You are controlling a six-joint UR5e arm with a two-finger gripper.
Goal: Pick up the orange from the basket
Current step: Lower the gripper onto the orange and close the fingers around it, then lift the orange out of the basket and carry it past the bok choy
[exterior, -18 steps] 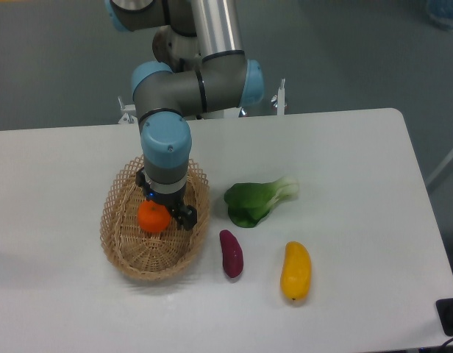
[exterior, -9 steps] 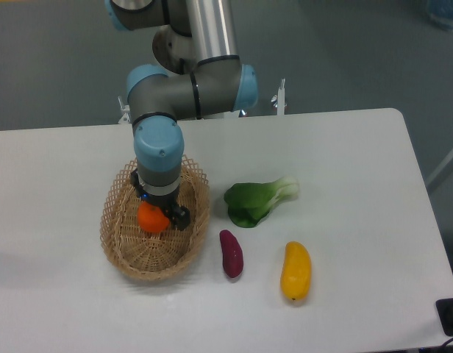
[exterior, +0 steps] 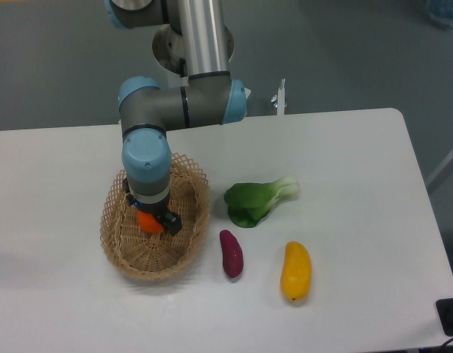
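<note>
One gripper (exterior: 154, 219) reaches down into the wicker basket (exterior: 118, 243) at the left, directly over the orange (exterior: 148, 222). The orange sits inside the basket, mostly hidden. I cannot tell whether the fingers grasp it or not.

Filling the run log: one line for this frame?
phase: reaching | gripper: over orange, grasp unclear | orange: in basket | table: bok choy, purple yam, mango
</note>
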